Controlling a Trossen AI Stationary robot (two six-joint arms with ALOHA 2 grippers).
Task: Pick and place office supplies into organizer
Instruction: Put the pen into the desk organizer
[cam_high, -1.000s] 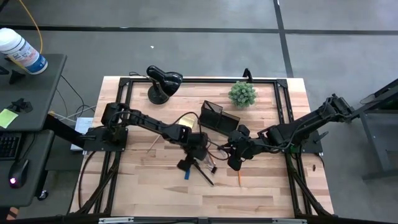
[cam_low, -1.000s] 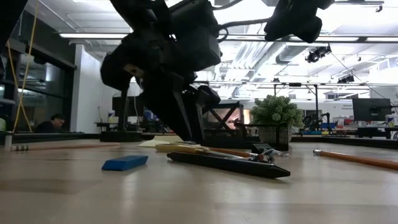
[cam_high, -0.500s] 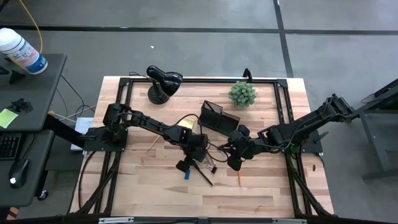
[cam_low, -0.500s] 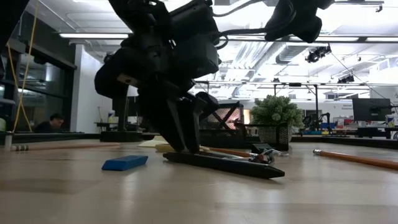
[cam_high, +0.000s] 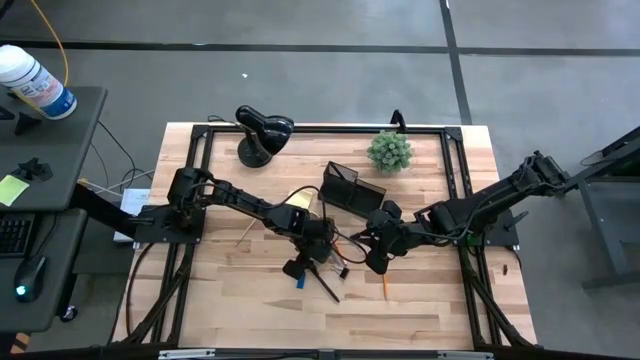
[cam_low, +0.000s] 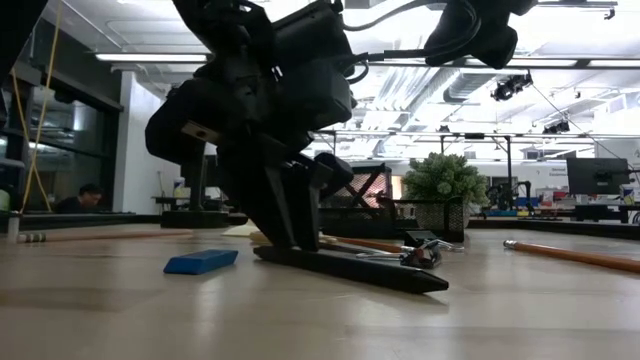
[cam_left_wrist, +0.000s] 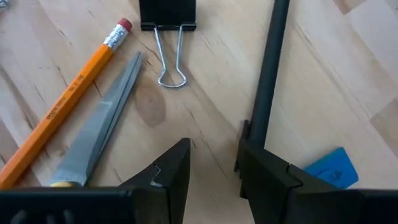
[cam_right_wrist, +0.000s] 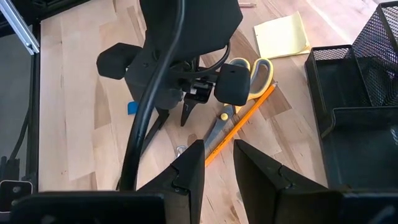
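I see my left gripper (cam_left_wrist: 211, 165) down at the tabletop, fingers slightly parted and empty, one finger touching the slim black pen (cam_left_wrist: 268, 74) beside the small blue block (cam_left_wrist: 328, 172). Right gripper (cam_right_wrist: 217, 163) hovers nearby, slightly parted, empty. Beyond sits the black mesh rectangular organizer (cam_high: 352, 187).

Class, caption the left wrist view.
Open left gripper beside a black pen, near scissors, pencil and binder clip.
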